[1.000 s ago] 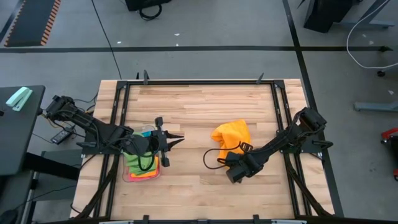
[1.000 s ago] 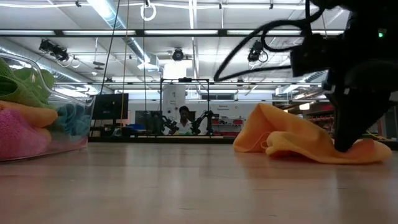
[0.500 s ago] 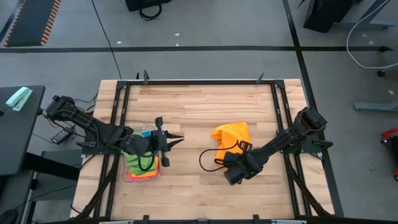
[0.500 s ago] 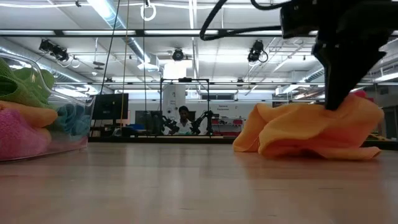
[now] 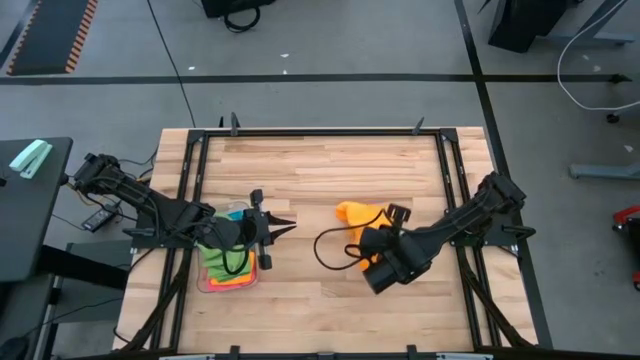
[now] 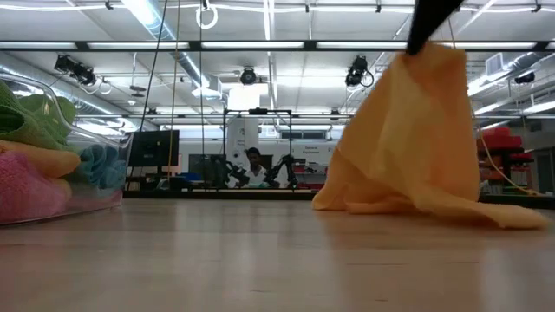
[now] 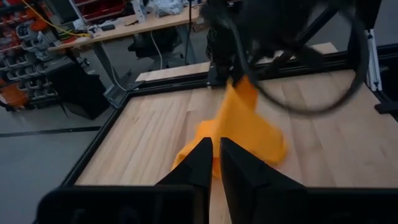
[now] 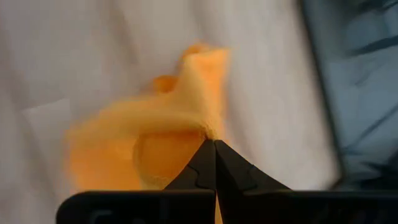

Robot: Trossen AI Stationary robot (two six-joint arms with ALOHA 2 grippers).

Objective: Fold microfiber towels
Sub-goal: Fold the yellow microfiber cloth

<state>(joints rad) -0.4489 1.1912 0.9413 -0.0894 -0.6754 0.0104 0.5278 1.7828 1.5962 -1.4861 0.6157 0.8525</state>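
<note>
An orange microfiber towel (image 5: 350, 212) hangs bunched right of the table's middle, and my right gripper (image 8: 214, 144) is shut on its top. In the low view the orange towel (image 6: 408, 139) drapes down from the dark fingers (image 6: 427, 19) at the picture's top. At the left side, more towels in green, pink, orange and blue lie piled in a clear plastic tray (image 5: 212, 283). My left gripper (image 5: 288, 221) hovers shut beside that tray, holding nothing and pointing toward the orange towel (image 7: 245, 124). My right gripper pinches a bunched edge of the orange towel (image 8: 206, 127) between its two fingertips. The fingers come from above, slanting down. The towel hangs slack below them in a cone, and its lower end (image 6: 416, 206) lies on the table.
The clear tray (image 6: 104, 186) of towels stands at the table's left. Bare wooden tabletop (image 5: 320, 165) spreads between the two arms and toward the far edge. A black rail frame (image 5: 330, 131) runs round the table. A black cable loops beside the right gripper (image 5: 325, 250).
My right gripper has gone up and tipped, still shut on the orange towel. The towel's held part has been drawn up from a low heap into a tall hanging cone, while its lower end has stayed on the table.
</note>
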